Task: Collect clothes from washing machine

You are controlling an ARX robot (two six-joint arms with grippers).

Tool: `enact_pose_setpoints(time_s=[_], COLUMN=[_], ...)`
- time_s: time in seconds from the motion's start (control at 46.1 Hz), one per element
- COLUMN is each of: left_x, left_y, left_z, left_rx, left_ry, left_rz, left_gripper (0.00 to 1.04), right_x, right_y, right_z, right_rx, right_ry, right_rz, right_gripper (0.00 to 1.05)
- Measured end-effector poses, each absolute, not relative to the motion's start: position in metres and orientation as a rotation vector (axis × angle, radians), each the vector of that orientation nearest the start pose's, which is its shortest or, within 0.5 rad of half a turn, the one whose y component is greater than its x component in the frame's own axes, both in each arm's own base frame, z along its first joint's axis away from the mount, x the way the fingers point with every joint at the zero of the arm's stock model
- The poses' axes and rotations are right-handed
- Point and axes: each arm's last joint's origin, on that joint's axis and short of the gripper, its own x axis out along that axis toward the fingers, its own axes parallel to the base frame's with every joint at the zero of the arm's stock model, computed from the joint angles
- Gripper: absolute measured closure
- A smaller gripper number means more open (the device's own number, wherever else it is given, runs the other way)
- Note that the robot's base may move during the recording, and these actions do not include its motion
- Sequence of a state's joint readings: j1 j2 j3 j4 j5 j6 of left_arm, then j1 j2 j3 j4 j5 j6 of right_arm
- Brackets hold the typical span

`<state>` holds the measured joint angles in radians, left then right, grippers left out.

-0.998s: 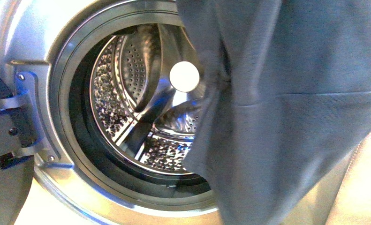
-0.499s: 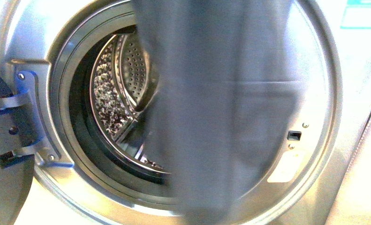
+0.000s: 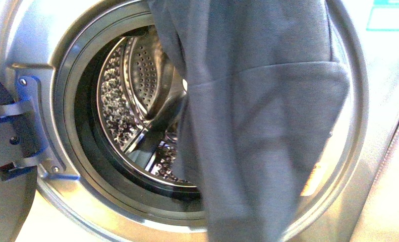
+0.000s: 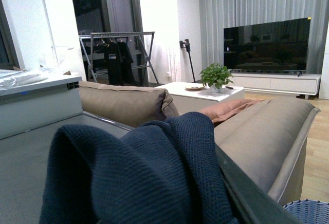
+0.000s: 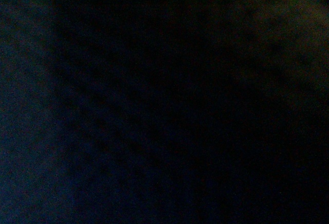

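The washing machine (image 3: 46, 45) fills the front view with its round door open and the perforated steel drum (image 3: 131, 101) showing. A large blue-grey piece of the clothes (image 3: 258, 126) with a hem seam hangs from above in front of the opening, covering its right half. Neither gripper shows in the front view. In the left wrist view a dark navy knit piece of the clothes (image 4: 144, 178) is bunched over the left gripper, which is shut on it; its fingers are hidden under the fabric. The right wrist view is dark.
The open door's hinge bracket (image 3: 28, 126) and the door's inner face (image 3: 0, 191) stand at the left. The left wrist view looks over a beige sofa (image 4: 257, 136), a white coffee table (image 4: 198, 93), a television (image 4: 267, 44) and a blue woven rim (image 4: 308, 211).
The hanging garment has swung back rightward across the opening and turned, uncovering more of the drum; before it swung left it hung further right still.
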<state>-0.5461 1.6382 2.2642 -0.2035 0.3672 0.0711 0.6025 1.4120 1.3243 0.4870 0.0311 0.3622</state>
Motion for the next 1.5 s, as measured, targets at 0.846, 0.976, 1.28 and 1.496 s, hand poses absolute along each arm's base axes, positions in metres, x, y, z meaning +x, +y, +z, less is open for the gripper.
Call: enact_pose_setpoints(time_s=[0.846, 0.976, 1.28, 1.496], left_x=[0.238, 0.238, 0.238, 0.238], left_y=[-0.157, -0.157, -0.157, -0.157], left_z=[0.6, 0.6, 0.601, 0.6], left_rx=[0.025, 0.025, 0.025, 0.025], left_ry=[-0.478, -0.478, -0.478, -0.478], left_rz=[-0.883, -0.883, -0.883, -0.883], left_gripper=[0.07, 0.07, 0.07, 0.07], right_x=[0.194, 0.169, 0.154, 0.15], right_y=[0.038, -0.004, -0.071, -0.123], right_z=[0.451, 0.456, 0.448, 0.423], right_rx=[0.466, 0.415, 0.309, 0.272], right_ry=[-0.46, -0.485, -0.451, -0.377], right_rz=[0.431, 0.378, 0.227, 0.051], right_gripper=[0.94, 0.94, 0.94, 0.94])
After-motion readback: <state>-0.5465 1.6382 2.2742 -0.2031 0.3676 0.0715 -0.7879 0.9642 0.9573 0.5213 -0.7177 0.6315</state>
